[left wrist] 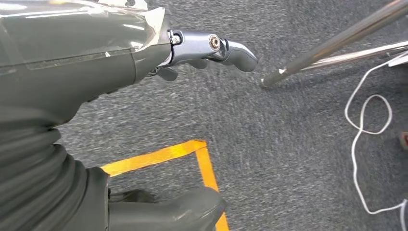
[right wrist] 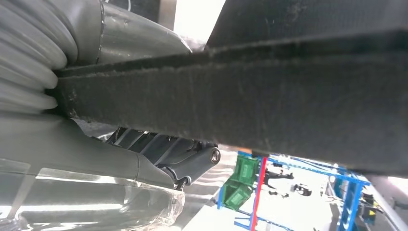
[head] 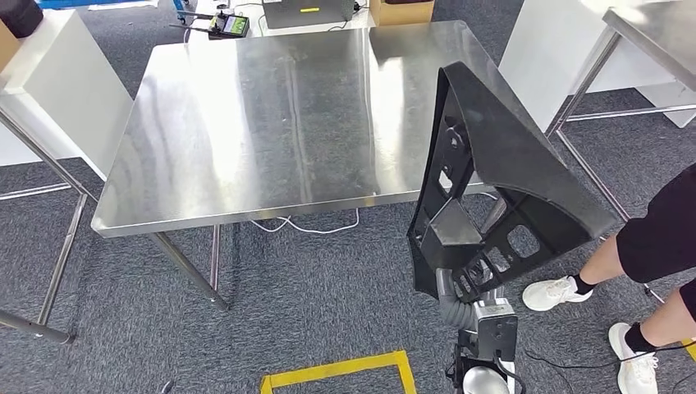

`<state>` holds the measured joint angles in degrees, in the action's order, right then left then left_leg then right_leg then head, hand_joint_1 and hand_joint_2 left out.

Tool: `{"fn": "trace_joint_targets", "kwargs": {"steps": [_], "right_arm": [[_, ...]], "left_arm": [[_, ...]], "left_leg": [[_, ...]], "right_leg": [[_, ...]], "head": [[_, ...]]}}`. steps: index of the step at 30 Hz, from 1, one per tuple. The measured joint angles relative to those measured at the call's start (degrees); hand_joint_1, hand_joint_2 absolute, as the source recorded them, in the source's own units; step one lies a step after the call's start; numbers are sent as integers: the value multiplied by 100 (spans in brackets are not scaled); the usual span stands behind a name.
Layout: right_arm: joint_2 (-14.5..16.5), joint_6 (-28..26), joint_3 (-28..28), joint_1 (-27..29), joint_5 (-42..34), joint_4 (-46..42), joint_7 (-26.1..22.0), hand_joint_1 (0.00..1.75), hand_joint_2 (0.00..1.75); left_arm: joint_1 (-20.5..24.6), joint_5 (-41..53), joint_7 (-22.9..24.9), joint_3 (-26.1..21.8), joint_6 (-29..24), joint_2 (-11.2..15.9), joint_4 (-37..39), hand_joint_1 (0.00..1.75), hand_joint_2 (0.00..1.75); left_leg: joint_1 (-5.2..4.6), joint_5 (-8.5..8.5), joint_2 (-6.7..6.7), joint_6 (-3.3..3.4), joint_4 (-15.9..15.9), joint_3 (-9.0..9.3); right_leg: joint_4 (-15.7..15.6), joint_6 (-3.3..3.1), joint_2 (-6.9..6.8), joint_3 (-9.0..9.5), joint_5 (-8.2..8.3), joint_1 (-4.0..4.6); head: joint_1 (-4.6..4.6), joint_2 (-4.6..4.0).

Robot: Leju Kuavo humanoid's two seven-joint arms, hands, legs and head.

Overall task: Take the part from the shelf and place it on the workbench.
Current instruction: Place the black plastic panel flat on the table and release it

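Observation:
A large black moulded part [head: 509, 172], roughly triangular with cut-outs, stands upright in front of the workbench's near right corner. My right hand [head: 454, 297] grips it from below and is mostly hidden behind it. In the right wrist view the part's rough black edge [right wrist: 269, 101] runs across the hand [right wrist: 120, 163], with dark fingers [right wrist: 192, 161] under it. The steel workbench [head: 271, 123] is bare on top. My left hand [left wrist: 72, 72] hangs over the grey carpet, its fingers [left wrist: 226, 50] apart from the thumb [left wrist: 183, 211], holding nothing.
A person's legs in white shoes [head: 566, 291] stand at the right, close to the part. A second steel table [head: 657, 33] is at the far right. Yellow floor tape [head: 336, 371] and a white cable [head: 312, 226] lie near the bench. A controller [head: 228, 25] lies beyond the far edge.

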<state>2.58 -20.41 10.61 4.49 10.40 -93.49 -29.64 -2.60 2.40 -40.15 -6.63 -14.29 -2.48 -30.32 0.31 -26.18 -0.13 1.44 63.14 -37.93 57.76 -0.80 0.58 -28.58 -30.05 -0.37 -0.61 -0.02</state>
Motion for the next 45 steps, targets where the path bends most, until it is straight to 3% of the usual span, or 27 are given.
{"fn": "trace_joint_targets", "kwargs": {"steps": [1,3,6,7,9,11,12,13,15,16,18,19,21,23,25,27,28,31,33,35,37,38,41,42,43,45], "right_arm": [[2,0,1,-1,8,1,-5,175,175],[12,0,9,9,42,5,-16,175,175],[17,-4,27,19,147,8,-33,175,175],[15,-8,31,7,187,9,-37,175,175],[13,-14,43,-6,255,10,-39,175,175],[11,-16,59,7,287,19,-39,175,175],[11,-16,65,14,293,25,-39,175,175],[10,-17,70,17,302,29,-39,175,175],[10,-26,78,16,349,38,-38,175,175],[11,-34,85,9,391,50,-34,175,175],[12,-67,115,-19,505,84,-21,175,175],[13,-91,137,-52,567,101,-14,175,175],[20,-138,213,-145,718,131,-2,175,175],[35,-182,331,-263,933,167,43,175,175],[58,-275,489,-392,1272,247,167,175,175],[73,-379,658,-541,1697,373,347,175,175],[76,-412,738,-621,1901,440,440,175,175],[89,-434,973,-865,2325,628,638,175,175],[109,-449,1105,-1003,2500,737,714,175,175],[126,-459,1226,-1142,2674,835,764,175,175],[147,-459,1357,-1342,2808,948,784,175,175],[165,-459,1420,-1458,2852,1007,797,175,175],[210,-465,1568,-1698,2983,1184,844,175,175],[214,-473,1613,-1750,3075,1247,869,175,175],[221,-488,1674,-1829,3231,1328,923,175,175],[266,-525,1866,-2115,3696,1570,1128,175,175]], "left_arm": [[2,3,-1,1,-1,2,-4,0,175],[-5,8,0,-1,-2,8,-14,0,175],[-12,12,-1,-4,2,8,-25,0,175],[-1,14,-2,-4,8,6,-27,0,175],[20,15,-2,-4,27,2,-32,0,175],[20,15,-1,-4,43,-1,-34,0,175],[16,15,-1,-4,46,-2,-34,0,175],[14,15,-1,-4,48,-4,-34,0,175],[15,16,-1,-4,54,-8,-34,0,175],[20,17,-1,-5,63,-7,-34,0,175],[33,27,0,-5,92,-2,-34,0,175],[49,38,0,-5,107,0,-34,0,175],[104,64,-1,-1,139,-1,-34,0,175],[165,81,-1,6,165,-3,-29,0,175],[192,92,-1,10,185,-2,-8,0,175],[206,108,-1,26,214,2,19,0,175],[222,115,-1,39,228,4,31,0,175],[294,121,0,72,255,22,69,0,175],[332,121,-1,84,264,40,94,0,175],[356,121,-1,96,268,50,113,0,175],[386,122,-1,124,272,52,134,0,175],[408,122,-1,142,273,52,148,0,175],[462,124,-1,190,281,52,194,0,175],[469,125,-1,204,288,51,213,0,175],[481,126,-1,220,295,49,240,0,175],[547,127,-1,243,303,42,328,0,175]], "left_leg": [[-31,73,-2,43,-231,76],[-96,46,-17,138,-374,140],[-84,80,-27,252,-545,367],[-70,68,-27,275,-579,452],[-64,5,-32,303,-606,538],[-64,-84,-40,300,-605,619],[-63,-137,-47,289,-604,683],[-61,-198,-55,274,-604,765],[-55,-331,-65,226,-603,925],[-57,-393,-69,196,-596,988],[-67,-487,-61,125,-580,1042],[-70,-512,-51,99,-569,1063],[-52,-520,-27,54,-411,994],[-20,-556,-14,-5,106,686],[6,-751,-9,-74,790,185],[22,-873,-7,-107,1066,-206],[26,-770,-7,-99,940,-267],[-8,-21,4,20,-27,-88],[-63,180,-1,109,-368,-3],[-83,175,-18,168,-453,89],[-59,171,-19,216,-543,250],[-44,163,-20,235,-572,317],[-30,96,-35,266,-581,403],[-24,66,-49,258,-579,434],[-16,32,-63,242,-576,472],[0,-42,-76,188,-568,555]], "right_leg": [[-17,20,5,38,-37,1],[-53,87,11,97,-68,14],[70,172,9,142,-102,45],[278,173,8,33,-159,37],[965,155,5,-411,-363,15],[1482,190,3,-868,-515,-5],[1476,241,1,-970,-473,-18],[1275,312,-2,-980,-325,-33],[572,444,-30,-833,183,-67],[296,445,-59,-776,344,-68],[111,321,-102,-721,484,-47],[102,237,-105,-701,453,-36],[80,145,-85,-619,448,-61],[59,66,-72,-517,393,-81],[57,1,-54,-430,311,-66],[56,-16,-23,-326,220,-51],[55,-16,-11,-264,173,-44],[39,12,2,-98,31,-13],[27,60,5,-42,-16,9],[50,131,6,13,-5,39],[277,177,2,-66,-38,48],[525,174,-1,-204,-103,42],[1496,149,-3,-891,-421,9],[1628,171,-4,-1059,-470,-6],[1552,229,-5,-1128,-408,-24],[920,394,-15,-1041,21,-69]], "head": [[7,0],[17,1],[5,0],[5,0],[10,1],[13,1],[15,0],[15,0],[20,0],[17,0],[0,0],[-13,0],[-34,0],[-44,0],[-48,0],[-47,0],[-50,0],[-41,0],[-36,0],[-34,1],[-30,1],[-26,1],[-24,1],[-24,1],[-21,1],[-20,1]]}}
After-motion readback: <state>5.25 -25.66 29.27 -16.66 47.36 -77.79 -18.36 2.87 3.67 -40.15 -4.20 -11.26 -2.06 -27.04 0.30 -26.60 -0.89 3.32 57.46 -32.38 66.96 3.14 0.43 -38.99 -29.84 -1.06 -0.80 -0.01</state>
